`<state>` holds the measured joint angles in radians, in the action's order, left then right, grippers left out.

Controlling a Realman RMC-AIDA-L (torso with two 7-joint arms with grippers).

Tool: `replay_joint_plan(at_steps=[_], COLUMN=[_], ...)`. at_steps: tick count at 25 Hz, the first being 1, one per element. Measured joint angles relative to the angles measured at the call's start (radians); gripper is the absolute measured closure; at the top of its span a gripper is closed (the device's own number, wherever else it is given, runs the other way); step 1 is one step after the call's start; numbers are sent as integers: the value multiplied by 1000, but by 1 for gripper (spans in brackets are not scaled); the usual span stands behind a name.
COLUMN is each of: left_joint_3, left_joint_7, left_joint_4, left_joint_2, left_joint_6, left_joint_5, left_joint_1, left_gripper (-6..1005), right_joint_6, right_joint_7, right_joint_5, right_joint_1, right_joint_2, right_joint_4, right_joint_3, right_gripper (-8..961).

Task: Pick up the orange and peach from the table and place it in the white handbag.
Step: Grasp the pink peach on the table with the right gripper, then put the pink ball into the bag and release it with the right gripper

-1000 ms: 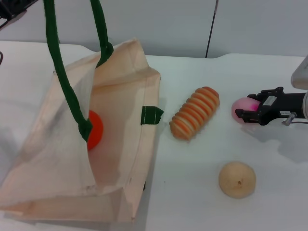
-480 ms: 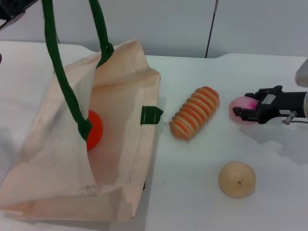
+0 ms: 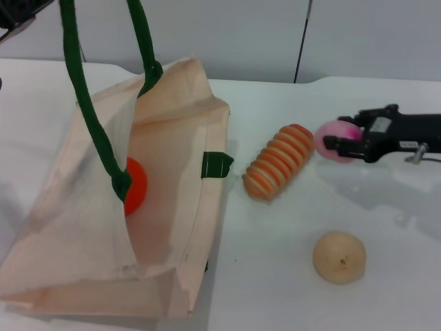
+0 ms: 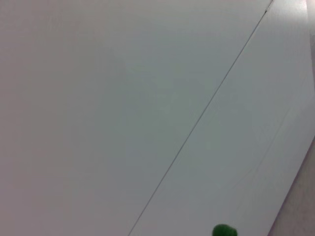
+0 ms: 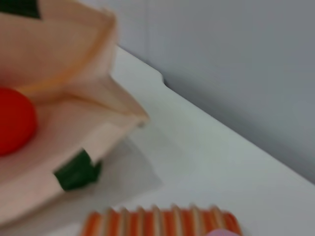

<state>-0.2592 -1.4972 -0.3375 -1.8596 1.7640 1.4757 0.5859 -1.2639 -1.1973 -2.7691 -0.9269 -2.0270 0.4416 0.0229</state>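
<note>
Now my right gripper (image 3: 332, 143) has the peach (image 3: 331, 140) clenched in its jaws and has carried it off the counter toward the ribbed piece (image 3: 278, 162) — orange (image 3: 135, 185) already inside the white handbag (image 3: 83, 227); left gripper out of sight.

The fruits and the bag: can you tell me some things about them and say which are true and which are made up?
1. The orange is inside the white handbag. True.
2. The right pincer holds the peach. True.
3. The peach is already in the bag. False: it is out over the table, beside the ribbed orange-and-cream piece.
4. The beige round fruit lies inside the bag. False: it lies on the table, nearer the robot than the peach.
5. The bag's handles are red. False: they are dark green.
</note>
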Motion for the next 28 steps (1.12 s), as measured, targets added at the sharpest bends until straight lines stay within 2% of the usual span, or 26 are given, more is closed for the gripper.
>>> replay_joint_plan(at_steps=[5, 11, 14, 28], left_joint_3=[1, 3, 3, -1], left_joint_7=[3, 7, 7, 9], left_joint_4=[1, 2, 2, 2], left_joint_2=[1, 2, 2, -3], left_joint_6=[1, 10, 11, 12], left_joint_5=[0, 1, 4, 7], left_joint_1=[0, 6, 8, 26], left_gripper=[871, 870, 870, 871], right_joint_6=[-68, -62, -4, 216], right_joint_7=[34, 73, 86, 116], right_joint_5=[29, 27, 27, 19], right_joint_1=[-55, -156, -225, -385], right_joint_2=[-3, -4, -4, -8], right_joint_4=[-29, -147, -240, -473], right_joint_3=[-8, -29, -66, -130], right_gripper=[456, 458, 459, 462])
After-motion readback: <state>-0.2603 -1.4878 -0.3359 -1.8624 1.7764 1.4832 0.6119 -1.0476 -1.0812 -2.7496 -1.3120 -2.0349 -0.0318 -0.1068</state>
